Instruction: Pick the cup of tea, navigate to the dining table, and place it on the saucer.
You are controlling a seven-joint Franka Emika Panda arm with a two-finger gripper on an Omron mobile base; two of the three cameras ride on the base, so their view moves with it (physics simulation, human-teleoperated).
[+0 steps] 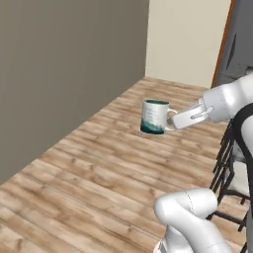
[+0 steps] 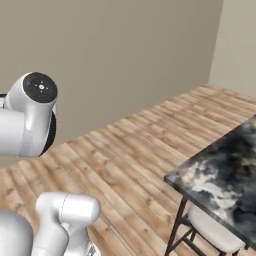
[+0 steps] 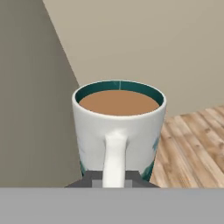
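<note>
Your hand (image 1: 174,119) is clamped on the cup of tea's (image 1: 154,117) handle, carried above the floor (image 1: 99,168); next, drive to the dining table's (image 2: 225,175) near corner.

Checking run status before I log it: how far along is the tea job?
Done: the pick. The claw is shut on the handle of the cup of tea, which hangs upright above the wood floor, tea level in the hand view. In hand: the carry; a corner of the dining table shows at the right of the right base view. Left: reaching the table and setting the cup on the saucer.
</note>
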